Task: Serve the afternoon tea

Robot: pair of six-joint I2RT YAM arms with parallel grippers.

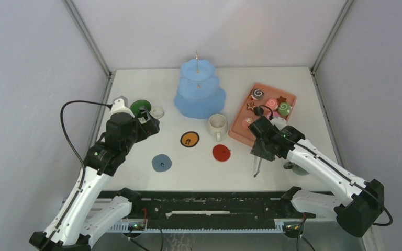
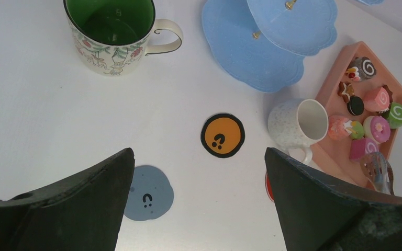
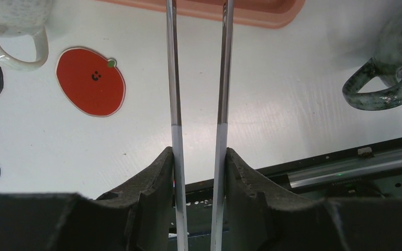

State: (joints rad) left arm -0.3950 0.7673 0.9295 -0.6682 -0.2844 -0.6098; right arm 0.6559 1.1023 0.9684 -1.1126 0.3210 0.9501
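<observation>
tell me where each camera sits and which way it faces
Top external: above and behind the robot, looking down on the table; the left arm and right arm show.
Left wrist: on the left gripper, its open fingers in view, facing the green mug, stand and tray.
Right wrist: on the right gripper, shut on tongs, facing the tray's edge.
Both wrist views share the cream mug and tray.

mugs x3: green-lined floral mug (image 2: 110, 36), cream speckled mug (image 2: 293, 125), grey mug (image 3: 398, 42) | coasters x3: orange coaster (image 2: 222, 135), blue coaster (image 2: 149, 192), red coaster (image 3: 90, 81) | pastries (image 2: 377, 129): looks like 9, kinda crowded tho | pink tray (image 1: 269, 88) x1 | blue three-tier stand (image 1: 200, 89) x1 | metal tongs (image 3: 174, 78) x1 pair
</observation>
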